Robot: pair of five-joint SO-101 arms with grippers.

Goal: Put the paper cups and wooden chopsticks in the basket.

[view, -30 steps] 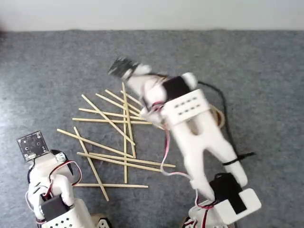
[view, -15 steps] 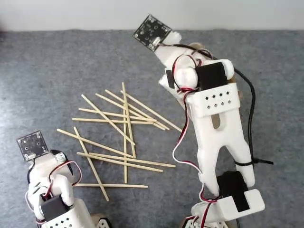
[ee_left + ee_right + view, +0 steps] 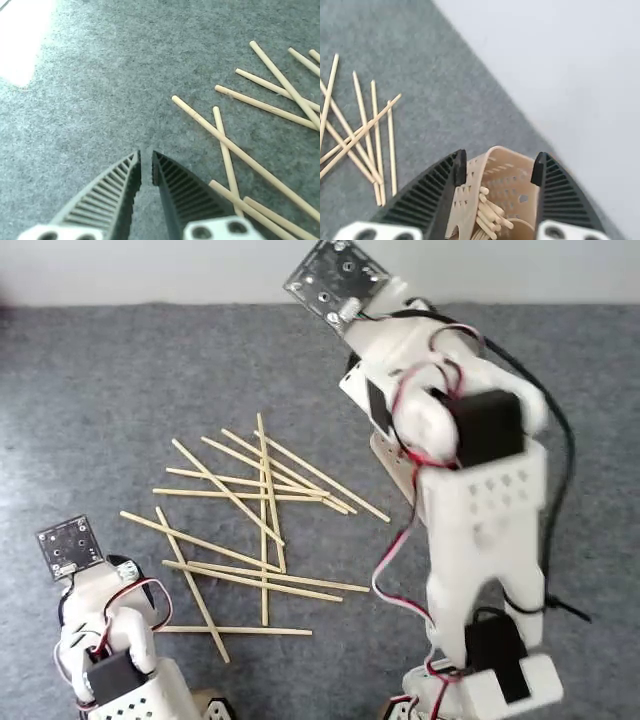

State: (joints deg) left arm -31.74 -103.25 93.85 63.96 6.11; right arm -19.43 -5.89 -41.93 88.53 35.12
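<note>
Several wooden chopsticks [image 3: 255,515] lie crossed in a loose pile on the grey carpet, left of centre. The tan perforated basket [image 3: 502,182] holds a bundle of chopsticks [image 3: 490,212]. My right gripper [image 3: 498,169] hangs open above it, one finger on each side of its rim, nothing held. In the high view the right arm [image 3: 470,440] stretches to the far edge and covers most of the basket [image 3: 395,468]. My left gripper [image 3: 146,164] is shut and empty, low over bare carpet beside the pile's near ends [image 3: 227,145]. The left arm [image 3: 100,630] sits at the near left corner.
A white strip [image 3: 150,270] borders the carpet's far edge, just beyond the basket. Bare carpet [image 3: 120,380] spreads left of and behind the pile. A black cable [image 3: 555,450] runs along the right arm.
The right arm has swung from the chopstick pile back to the far edge, over the basket. A chopstick it covered at the pile's right side shows again. The left arm has not moved.
</note>
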